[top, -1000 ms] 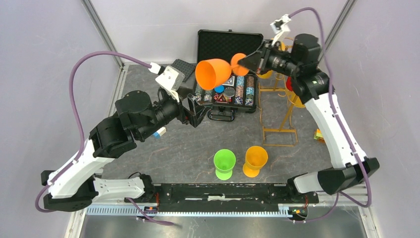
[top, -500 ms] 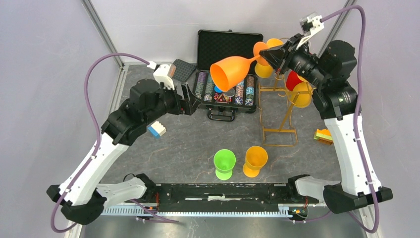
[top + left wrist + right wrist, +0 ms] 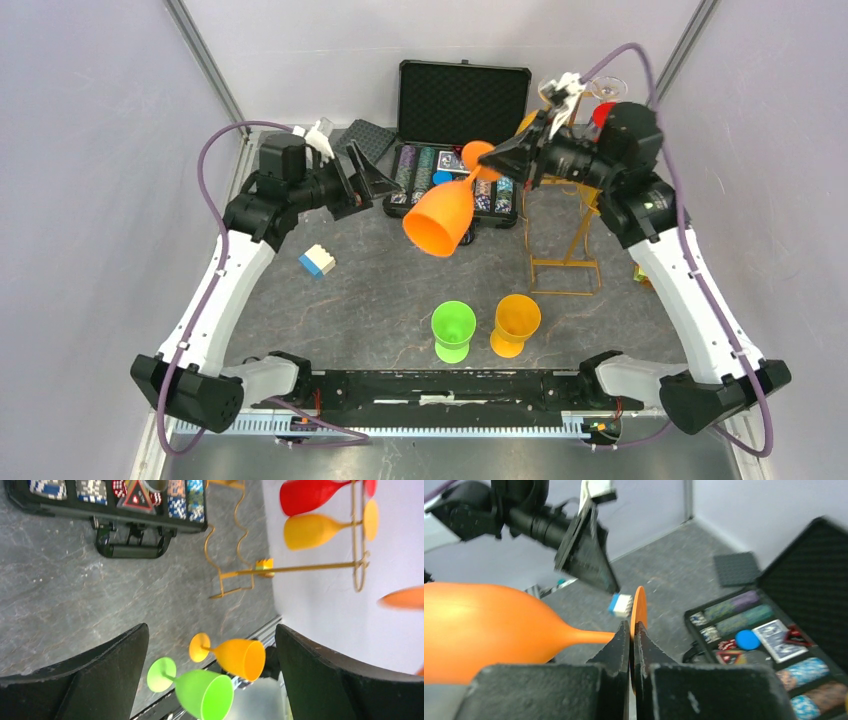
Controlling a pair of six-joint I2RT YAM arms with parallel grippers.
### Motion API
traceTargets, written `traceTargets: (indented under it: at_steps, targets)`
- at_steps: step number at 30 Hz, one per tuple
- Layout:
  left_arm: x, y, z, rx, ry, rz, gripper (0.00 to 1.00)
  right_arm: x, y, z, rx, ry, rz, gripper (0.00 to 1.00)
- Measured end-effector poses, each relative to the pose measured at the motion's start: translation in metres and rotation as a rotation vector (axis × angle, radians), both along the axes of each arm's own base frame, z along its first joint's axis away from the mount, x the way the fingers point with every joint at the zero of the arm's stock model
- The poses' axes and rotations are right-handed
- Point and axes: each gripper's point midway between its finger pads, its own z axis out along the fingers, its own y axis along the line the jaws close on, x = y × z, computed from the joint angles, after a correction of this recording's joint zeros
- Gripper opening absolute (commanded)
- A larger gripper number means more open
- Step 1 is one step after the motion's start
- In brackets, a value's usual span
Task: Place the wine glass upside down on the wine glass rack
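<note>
The right gripper (image 3: 630,630) has its black fingers pressed together on the flat round foot of the smooth orange wine glass (image 3: 440,218). The glass is in the air left of the thin gold wire wine glass rack (image 3: 566,264), apart from it, with the bowl on its side. The left gripper (image 3: 210,630), further left of the rack, is wide open and empty. Print in the black case (image 3: 465,95) beside the rack is too small to read.

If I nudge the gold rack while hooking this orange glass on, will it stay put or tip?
Likely tippy: the wine glass rack is a tall thin wire post on a small wire base, with a red glass and a yellow glass hanging near its top. It looks light, so it may also slide on the table. Thin wire probably wobbles.
</note>
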Motion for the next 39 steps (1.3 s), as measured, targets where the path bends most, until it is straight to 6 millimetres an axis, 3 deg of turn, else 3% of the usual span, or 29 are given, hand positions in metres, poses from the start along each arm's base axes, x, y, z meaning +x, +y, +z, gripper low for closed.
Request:
traceTargets:
  at_steps: [5,10,14,18,22,26,28,32,35,39]
  targets:
    - [0.013,0.003,0.018,-0.096,-0.008,0.024,0.99,-0.019,0.042,-0.045,-0.064,0.1,0.106,0.0]
    - [0.02,-0.001,0.026,-0.143,-0.001,0.018,0.99,-0.035,0.08,-0.076,-0.169,0.108,0.138,0.0]
    - [0.024,0.0,0.029,-0.154,0.0,0.032,0.99,-0.037,0.098,-0.094,-0.297,0.004,0.076,0.0]
    - [0.024,0.001,0.033,-0.156,-0.008,0.032,0.98,-0.04,0.108,-0.097,-0.443,-0.211,0.002,0.0]
    - [0.022,0.001,0.037,-0.156,-0.01,0.032,0.98,-0.043,0.111,-0.091,-0.572,-0.475,-0.086,0.0]
    - [0.016,0.002,0.038,-0.155,-0.001,0.03,0.97,-0.046,0.101,-0.099,-0.722,-0.715,-0.174,0.0]
    - [0.012,0.002,0.04,-0.161,-0.002,0.02,0.96,-0.049,0.096,-0.108,-0.804,-0.843,-0.21,0.0]
    - [0.005,-0.001,0.043,-0.179,-0.006,-0.011,0.92,-0.061,0.089,-0.143,-0.961,-1.101,-0.229,0.0]
    - [-0.003,-0.006,0.041,-0.214,0.009,-0.048,0.88,-0.062,0.083,-0.16,-1.049,-1.206,-0.234,0.0]
    - [-0.014,-0.016,0.03,-0.293,0.067,-0.101,0.81,-0.06,0.078,-0.137,-1.052,-1.277,-0.325,0.0]
